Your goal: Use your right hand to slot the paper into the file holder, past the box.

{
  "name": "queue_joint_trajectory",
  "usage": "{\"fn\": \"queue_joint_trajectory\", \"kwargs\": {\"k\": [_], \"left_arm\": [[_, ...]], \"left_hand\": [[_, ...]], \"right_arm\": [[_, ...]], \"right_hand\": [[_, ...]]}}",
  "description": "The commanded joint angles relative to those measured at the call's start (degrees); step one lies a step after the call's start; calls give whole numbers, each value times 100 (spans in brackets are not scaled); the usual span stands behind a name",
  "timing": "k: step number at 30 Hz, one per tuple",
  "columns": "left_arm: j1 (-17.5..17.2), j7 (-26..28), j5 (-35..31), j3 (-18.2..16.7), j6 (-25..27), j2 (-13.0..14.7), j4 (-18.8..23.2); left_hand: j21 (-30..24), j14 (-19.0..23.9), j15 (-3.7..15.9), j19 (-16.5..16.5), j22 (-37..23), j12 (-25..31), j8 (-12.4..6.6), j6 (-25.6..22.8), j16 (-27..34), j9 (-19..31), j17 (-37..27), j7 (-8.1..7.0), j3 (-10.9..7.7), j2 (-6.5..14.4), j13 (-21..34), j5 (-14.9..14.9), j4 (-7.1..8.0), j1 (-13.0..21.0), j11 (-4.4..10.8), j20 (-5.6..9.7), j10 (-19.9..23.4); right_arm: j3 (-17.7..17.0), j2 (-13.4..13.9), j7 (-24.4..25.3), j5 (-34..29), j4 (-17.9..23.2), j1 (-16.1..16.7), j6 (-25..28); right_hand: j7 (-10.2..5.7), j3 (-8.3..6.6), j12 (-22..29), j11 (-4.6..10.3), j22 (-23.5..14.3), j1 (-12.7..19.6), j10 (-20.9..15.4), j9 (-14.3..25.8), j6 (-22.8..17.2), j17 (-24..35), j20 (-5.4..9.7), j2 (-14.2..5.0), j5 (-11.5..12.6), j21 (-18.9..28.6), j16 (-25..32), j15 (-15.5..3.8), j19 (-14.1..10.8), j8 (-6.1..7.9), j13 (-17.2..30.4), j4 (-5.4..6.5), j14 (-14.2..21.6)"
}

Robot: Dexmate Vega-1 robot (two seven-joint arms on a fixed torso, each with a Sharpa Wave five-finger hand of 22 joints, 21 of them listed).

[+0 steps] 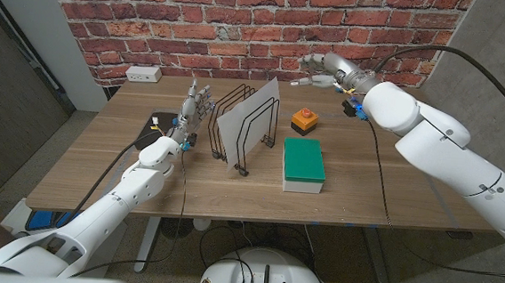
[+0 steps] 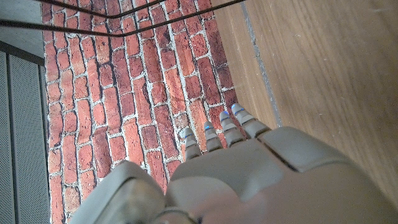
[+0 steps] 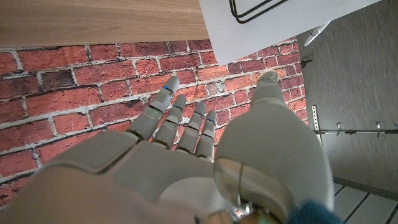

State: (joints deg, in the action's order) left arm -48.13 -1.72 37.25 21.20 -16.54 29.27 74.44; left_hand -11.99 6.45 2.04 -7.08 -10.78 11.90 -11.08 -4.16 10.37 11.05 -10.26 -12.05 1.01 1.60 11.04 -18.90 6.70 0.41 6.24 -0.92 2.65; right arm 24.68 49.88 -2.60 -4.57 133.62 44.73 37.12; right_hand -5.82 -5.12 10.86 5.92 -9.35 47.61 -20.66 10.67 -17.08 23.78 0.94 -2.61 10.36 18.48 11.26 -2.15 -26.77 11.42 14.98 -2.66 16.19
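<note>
While the paper [image 1: 247,117] is already seen standing in the holder [image 1: 236,127], leaning between the black wire dividers near the middle of the table [image 1: 90,166], the right hand [image 1: 322,69] is held up in the air over the far edge, well apart from it. Its fingers [image 3: 166,118] are spread loosely and nothing is gripped in them, which is pretty clear from the right wrist view, where the brick wall is seen past the fingertips and a corner of the paper [image 3: 273,25] is caught with a wire loop across it.

The box [image 1: 303,164], white with a green top, is parked just to the right of the holder, lying flat. A small orange thing [image 1: 305,120] with a red knob is set behind the box, closer to the wall.

The left hand [image 1: 195,107] is stood upright just left of the holder, fingers [image 2: 214,134] extended and kept close together, nothing held. Whether the holder is actually touched by it can't be told.

A white power strip [image 1: 143,74] is laid at the far left corner.
</note>
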Motion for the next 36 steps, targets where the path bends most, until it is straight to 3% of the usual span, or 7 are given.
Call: {"fn": "queue_joint_trajectory", "kwargs": {"k": [1, 9, 21, 29, 36], "left_arm": [[-1, 0, 1, -1, 0, 0, -1], [-1, 0, 1, -1, 1, 1, 1], [0, -1, 1, -1, -1, 0, -2], [1, -1, 1, -1, -1, 0, -2], [1, -1, 1, -1, 0, 0, -1]], "left_hand": [[-48, 53, -3, -39, -33, 42, -34, -1, 36, 31, -15, -51, -6, 51, 33, -8, 40, -4, 38, 11, -9], [-47, 54, -7, -38, -33, 43, -35, -3, 36, 31, -15, -51, -6, 52, 33, -8, 40, -4, 47, 11, -8], [-47, 50, -5, -37, -33, 40, -35, -2, 35, 31, -15, -51, -6, 51, 33, -8, 40, -5, 47, 11, -12], [-47, 54, -5, -38, -33, 42, -34, 0, 36, 30, -15, -51, -5, 51, 33, -8, 40, -5, 45, 11, -10], [-47, 53, -11, -36, -33, 44, -35, -2, 36, 31, -15, -51, -5, 51, 33, -8, 40, -5, 48, 11, -5]], "right_arm": [[-417, -73, 960, 750, -261, 605, -330], [-556, -238, 1389, 1166, -493, 836, -567], [-846, -561, 1925, 1748, -1182, 1407, -1907], [-832, -770, 2093, 1988, -1641, 1535, -2504], [-785, -978, 2052, 2271, -2115, 1534, -3049]], "right_hand": [[-16, -6, 30, -25, -15, -128, -49, -1, -69, -2, -14, -49, -9, -42, 47, -169, 45, -3, -9, 71, -39], [33, 51, 24, -65, -17, -371, -32, -5, -50, -44, -43, -76, -24, -152, 51, -114, 110, -23, -62, 154, -74], [116, 168, -18, -217, -17, -789, 135, -13, 97, -123, -15, -72, -24, -417, 7, 4, 403, -75, -152, 282, -275], [139, 233, -23, -198, -18, -1038, 202, -17, 144, -162, -31, -92, -3, -520, 6, 89, 477, -79, -201, 375, -349], [188, 315, -16, -228, -17, -1370, 234, -18, 193, -210, -120, -146, 42, -682, 4, 140, 708, -79, -259, 520, -428]]}}
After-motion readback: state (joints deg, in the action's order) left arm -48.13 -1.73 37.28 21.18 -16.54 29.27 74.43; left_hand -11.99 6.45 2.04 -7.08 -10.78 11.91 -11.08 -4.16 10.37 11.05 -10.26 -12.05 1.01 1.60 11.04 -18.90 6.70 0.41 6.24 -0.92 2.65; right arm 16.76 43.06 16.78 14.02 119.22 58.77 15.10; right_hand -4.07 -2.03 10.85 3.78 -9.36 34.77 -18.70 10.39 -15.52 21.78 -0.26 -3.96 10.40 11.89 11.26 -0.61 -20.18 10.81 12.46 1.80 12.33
